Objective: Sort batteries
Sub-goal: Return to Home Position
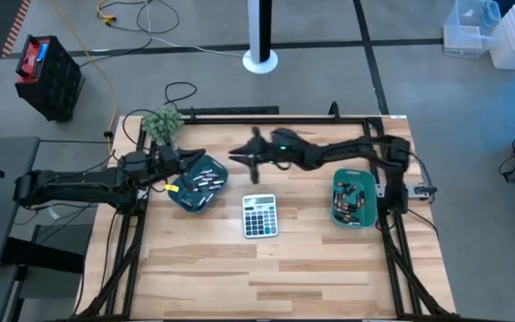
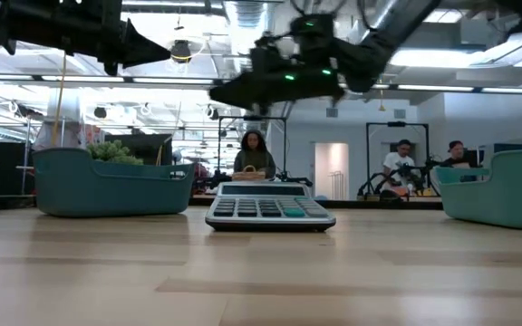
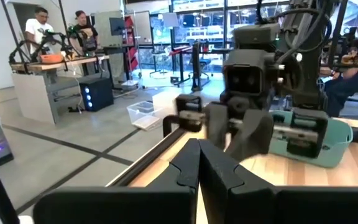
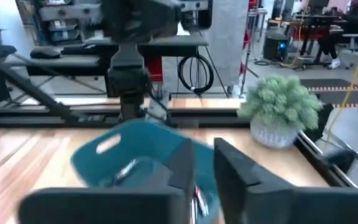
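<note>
Homing step. Right end effector (image 1: 250, 161) is hovering high between left tray (image 1: 184, 202) and right tray (image 1: 354, 224), fingers narrowly parted, empty. Left end effector (image 1: 190, 159) is sitting closed by the left tray. Batteries (image 1: 202, 180) are lying in both. We're recommending a high retract, clearing the calculator (image 1: 259, 216).

The left end effector (image 1: 193, 159) is being held left of and beyond the calculator (image 1: 259, 216), with fingers pressed together. The right end effector (image 1: 247, 159) is being held raised just beyond the calculator, fingers narrowly parted.
</note>
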